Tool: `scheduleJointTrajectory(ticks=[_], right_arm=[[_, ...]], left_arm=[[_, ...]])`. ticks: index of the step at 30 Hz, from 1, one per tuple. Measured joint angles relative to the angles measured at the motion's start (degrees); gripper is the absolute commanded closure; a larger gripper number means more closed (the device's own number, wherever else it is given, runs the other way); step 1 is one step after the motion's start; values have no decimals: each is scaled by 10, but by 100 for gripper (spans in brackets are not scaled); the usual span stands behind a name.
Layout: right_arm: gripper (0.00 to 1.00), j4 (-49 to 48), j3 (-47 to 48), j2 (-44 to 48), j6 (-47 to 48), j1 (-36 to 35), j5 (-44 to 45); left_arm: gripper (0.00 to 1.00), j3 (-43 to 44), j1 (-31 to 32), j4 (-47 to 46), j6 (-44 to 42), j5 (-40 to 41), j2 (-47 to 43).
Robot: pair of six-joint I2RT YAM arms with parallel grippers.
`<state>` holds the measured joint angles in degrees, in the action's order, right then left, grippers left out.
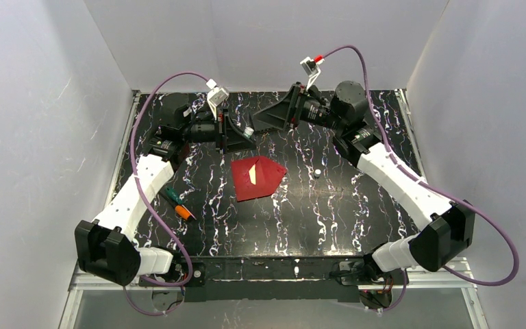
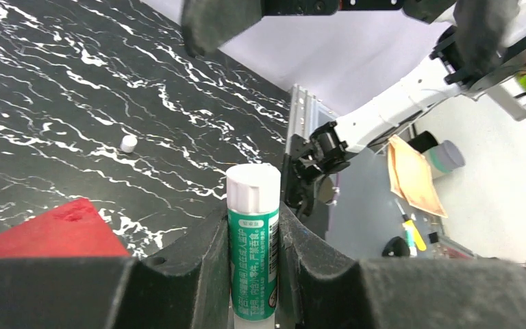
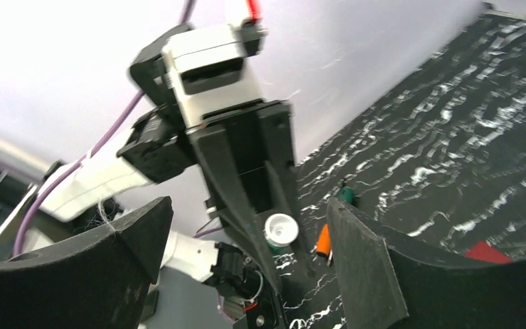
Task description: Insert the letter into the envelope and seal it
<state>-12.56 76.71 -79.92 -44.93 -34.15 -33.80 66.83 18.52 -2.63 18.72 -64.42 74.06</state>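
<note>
top external: red envelope lies flat on the black table, a pale sliver of the letter showing inside it. left gripper is just behind the envelope, right gripper further behind. small white cap sits right of the envelope, screwdriver left of it. left wrist: fingers pinch a green glue stick, raised beside the envelope's corner. right wrist: jaws spread wide, nothing between them.
</note>
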Motion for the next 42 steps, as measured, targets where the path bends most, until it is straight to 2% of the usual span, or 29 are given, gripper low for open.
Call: scheduleJointTrajectory(ticks=[3, 9, 12, 19, 21, 25, 28, 34, 37, 42], right_arm=[[17, -45, -8, -2, -9, -2, -45], [19, -35, -9, -21, 4, -8, -71], [33, -32, -8, -30, 14, -16, -76], [87, -27, -4, -51, 12, -39, -76], [98, -44, -10, -51, -8, -38, -71], [99, -92, -33, -51, -48, -37, -64], [99, -91, -35, -51, -57, -37, -52], [99, 9, 4, -59, -44, -41, 30], [99, 95, 57, -85, -44, -52, 109], [99, 228, 155, -164, -113, -76, 228]], left_arm=[[100, 3, 1, -8, 27, -17, 2], [100, 3, 3, -15, 38, -28, 2], [100, 4, 4, -16, 42, -30, 2], [100, 5, 0, -12, 43, -39, 3], [100, 8, 1, -16, 43, -40, 3], [100, 8, 0, -16, 44, -38, 2], [100, 8, 0, -16, 42, -26, 1], [100, 11, 1, -1, -9, 51, 1], [100, 10, 0, 9, -102, 117, 1], [100, -16, -1, 28, -337, 241, -1]])
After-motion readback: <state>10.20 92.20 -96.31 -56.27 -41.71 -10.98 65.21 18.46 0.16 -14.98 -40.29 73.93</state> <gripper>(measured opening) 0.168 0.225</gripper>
